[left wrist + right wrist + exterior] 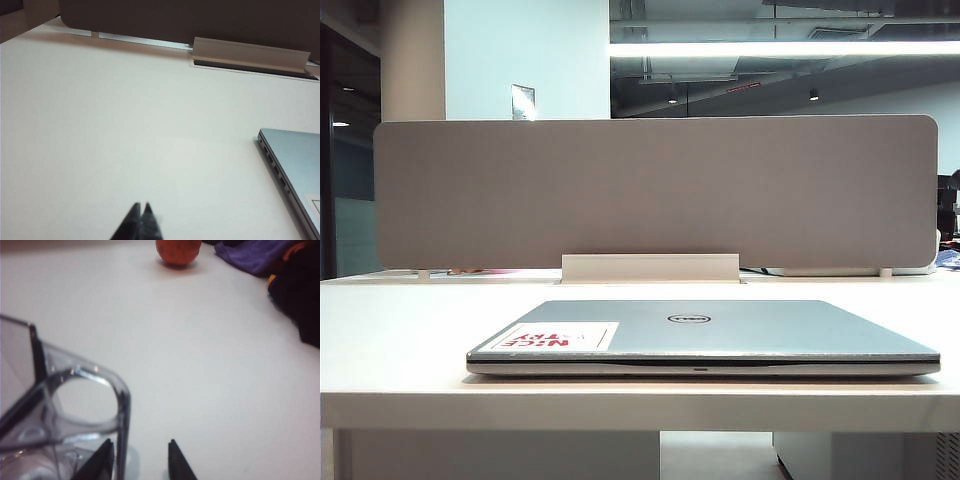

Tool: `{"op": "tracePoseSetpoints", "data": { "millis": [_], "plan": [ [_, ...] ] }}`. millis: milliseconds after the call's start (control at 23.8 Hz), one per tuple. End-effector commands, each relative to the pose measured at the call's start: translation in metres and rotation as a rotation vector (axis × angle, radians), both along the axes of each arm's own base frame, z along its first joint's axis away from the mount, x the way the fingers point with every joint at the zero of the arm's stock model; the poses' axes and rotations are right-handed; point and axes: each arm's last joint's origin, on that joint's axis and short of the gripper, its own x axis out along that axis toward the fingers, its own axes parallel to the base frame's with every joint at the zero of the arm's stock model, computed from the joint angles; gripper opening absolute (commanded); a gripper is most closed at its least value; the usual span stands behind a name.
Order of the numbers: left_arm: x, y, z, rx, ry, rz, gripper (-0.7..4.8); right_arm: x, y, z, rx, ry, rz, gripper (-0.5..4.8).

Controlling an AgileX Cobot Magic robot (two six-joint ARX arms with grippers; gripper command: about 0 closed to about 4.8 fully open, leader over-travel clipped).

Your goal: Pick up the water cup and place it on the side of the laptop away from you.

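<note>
**Cup at the right gripper, laptop shut on the desk**

The left gripper (141, 210) hangs over bare desk (125, 125), its tips pressed together. The laptop (710, 335) lies closed by the desk's near edge, midway along it. The right gripper (140, 452) is partly open, holding nothing; one finger (102, 460) sits just beside the cup (75, 410), which stands on the desk.

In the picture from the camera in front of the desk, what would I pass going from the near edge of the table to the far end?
White table edge → closed silver-grey Dell laptop with a red-lettered white sticker → low white cable-slot cover → wide grey divider panel. No gripper or cup shows in this view.
</note>
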Motion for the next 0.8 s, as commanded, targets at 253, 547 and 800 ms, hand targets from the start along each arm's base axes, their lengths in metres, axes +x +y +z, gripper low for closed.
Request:
{"op": "tracePoseSetpoints", "data": {
  "millis": [253, 547, 800],
  "plan": [
    [-0.0001, -0.0002, 0.0015, -0.004, -0.007, -0.005, -0.06, 0.007, -0.005, 0.0065, -0.004, -0.042, 0.044, 1.35],
    [-0.0001, -0.0002, 0.0015, -0.004, -0.007, -0.005, -0.06, 0.0077, -0.0054, 0.0072, -0.005, -0.045, 0.044, 0.79],
    [-0.0001, -0.0002, 0.0015, -0.004, -0.007, -0.005, -0.06, 0.0079, -0.0054, 0.0074, -0.005, -0.046, 0.044, 0.51]
  ]
}}
